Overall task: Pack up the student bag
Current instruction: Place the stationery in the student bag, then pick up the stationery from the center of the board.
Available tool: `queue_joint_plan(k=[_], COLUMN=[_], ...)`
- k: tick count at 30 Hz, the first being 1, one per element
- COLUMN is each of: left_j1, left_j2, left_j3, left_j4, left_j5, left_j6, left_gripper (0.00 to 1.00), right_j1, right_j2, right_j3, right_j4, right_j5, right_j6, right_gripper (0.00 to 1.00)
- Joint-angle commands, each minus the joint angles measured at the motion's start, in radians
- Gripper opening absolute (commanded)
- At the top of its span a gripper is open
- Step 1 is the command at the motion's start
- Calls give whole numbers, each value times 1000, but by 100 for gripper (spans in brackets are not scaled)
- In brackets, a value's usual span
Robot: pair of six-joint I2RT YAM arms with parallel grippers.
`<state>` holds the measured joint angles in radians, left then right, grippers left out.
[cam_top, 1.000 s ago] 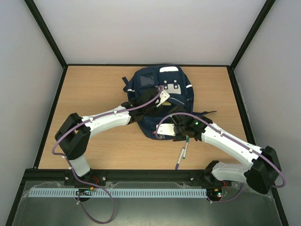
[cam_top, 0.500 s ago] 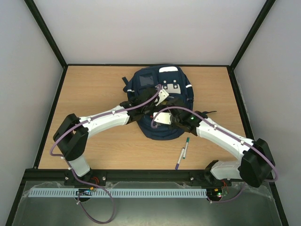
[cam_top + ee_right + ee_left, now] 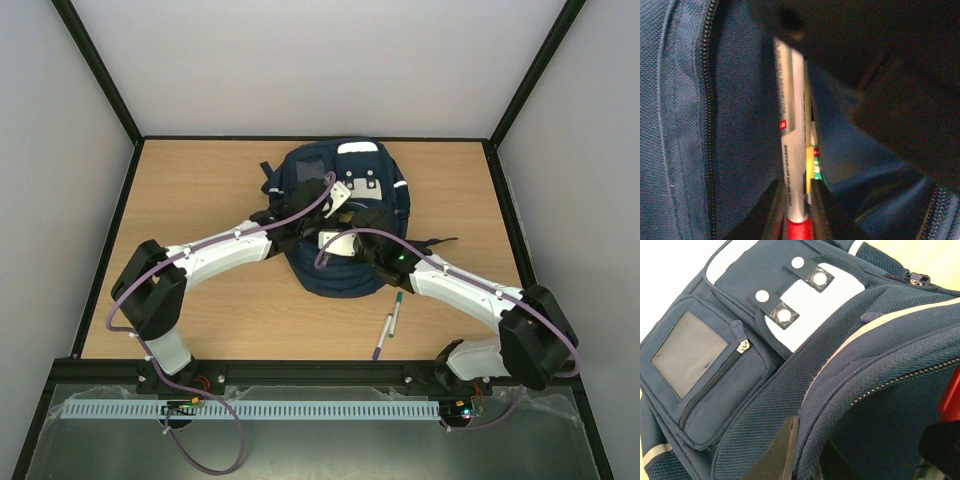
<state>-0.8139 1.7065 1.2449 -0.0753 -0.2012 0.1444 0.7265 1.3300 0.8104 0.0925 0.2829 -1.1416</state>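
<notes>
The student bag lies flat mid-table, navy with white stripes and a grey-white patch. My left gripper is shut on the zip rim of the bag's main opening and holds it up; its fingertips pinch the fabric. My right gripper reaches into that opening. In the right wrist view its jaws are shut on a white marker with a red end, which points deeper into the dark blue interior. A yellow and green item sits against the marker.
Two more markers lie on the wood in front of the bag, one green-capped and one purple-capped. Bag straps trail to the right. Black frame rails edge the table, with white walls behind.
My right arm has moved forward and left, carrying the marker from the bag's near edge into the opening. The left gripper has pulled the rim slightly farther back.
</notes>
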Motion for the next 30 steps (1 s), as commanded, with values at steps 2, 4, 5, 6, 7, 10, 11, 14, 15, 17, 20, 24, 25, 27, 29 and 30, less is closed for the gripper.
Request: queue_joint_plan(k=[2,4,5,6,7,10,11,14,15,17,20,24,25,27,29,30], left_j1=[1,2,2,3,4,4,4,5,4,5,4,7,7,6,6,7], left_j2=[-73,-73,-73,-73,-73,-73,-73,-72,-72,-70,-70,-67,-67,-65,-62,-61], left_j3=[32,32,32,33,33,31,33,33,34,34,35,39,40,39,39,40], left_j4=[32,32,33,32,32,31,31,31,30,27,27,24,23,23,21,19], left_j5=[9,12,12,13,14,14,15,15,16,18,22,32,33,32,34,36], left_j6=[-24,-24,-24,-25,-25,-25,-24,-25,-24,-24,-25,-27,-27,-27,-28,-29], left_gripper=[2,2,2,2,2,2,2,2,2,2,2,2,2,2,2,2], right_j1=[-34,-33,-34,-33,-35,-36,-35,-35,-35,-35,-35,-35,-33,-34,-33,-33], right_j2=[34,27,22,17,12,-7,-15,-44,-56,-84,-134,-194,-202,-210,-206,-199], right_j3=[-16,-14,-12,-11,-7,7,12,10,8,6,19,26,18,-9,-41,-58], right_j4=[87,68,56,41,26,-62,-92,-173,-203,-274,-424,-724,-777,-865,-916,-931], right_j5=[91,82,79,75,70,34,21,-13,-24,-49,-128,-318,-343,-361,-347,-335], right_j6=[25,34,38,47,55,92,107,143,155,178,202,131,114,78,52,50], right_gripper=[25,28,28,29,29,30,30,29,28,28,27,28,28,32,37,40])
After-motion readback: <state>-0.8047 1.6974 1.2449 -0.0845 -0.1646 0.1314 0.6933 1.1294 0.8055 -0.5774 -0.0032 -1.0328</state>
